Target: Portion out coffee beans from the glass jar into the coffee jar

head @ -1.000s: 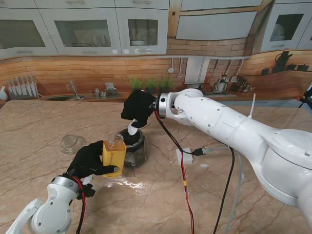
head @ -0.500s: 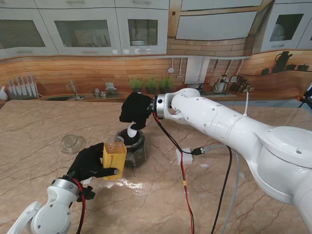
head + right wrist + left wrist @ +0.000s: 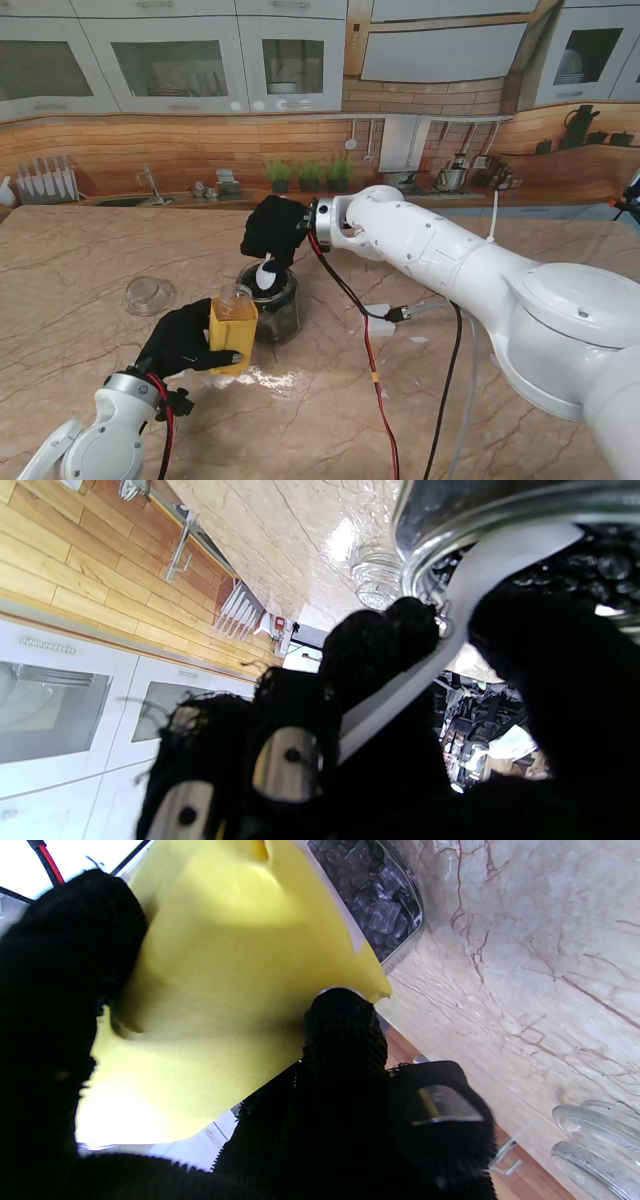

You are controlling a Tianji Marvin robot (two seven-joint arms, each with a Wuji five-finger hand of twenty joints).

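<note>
Right hand: so, my right hand (image 3: 277, 228) is closed on a white spoon (image 3: 425, 665), the handle pinched between thumb and fingers (image 3: 380, 645), hovering over the glass jar (image 3: 271, 300) so the bowl of the spoon dips into its mouth.
Spoon: smooth white plastic by the look of it, curved handle; I cannot tell whether it carries beans.
Glass jar: clear, round, thick-rimmed, upright on the table near the middle; dark coffee beans (image 3: 370, 890) fill it, glossy through the wall.
Left hand: my left hand (image 3: 180, 338) is wrapped around the coffee jar (image 3: 233, 333), fingertips (image 3: 342, 1025) pressed on its label.
Coffee jar: glass with a matte yellow wrap, open mouth up, held just beside the glass jar on its left, touching or nearly so; I judge that keeps the carry short and the target steady.
Gloves: black knit, nubbly, good for friction.
Table (image 3: 480, 420): polished veined marble, glare near the jars.
Lid (image 3: 148, 294): clear glass, apparently a lid, set well to the left, out of the way.
</note>
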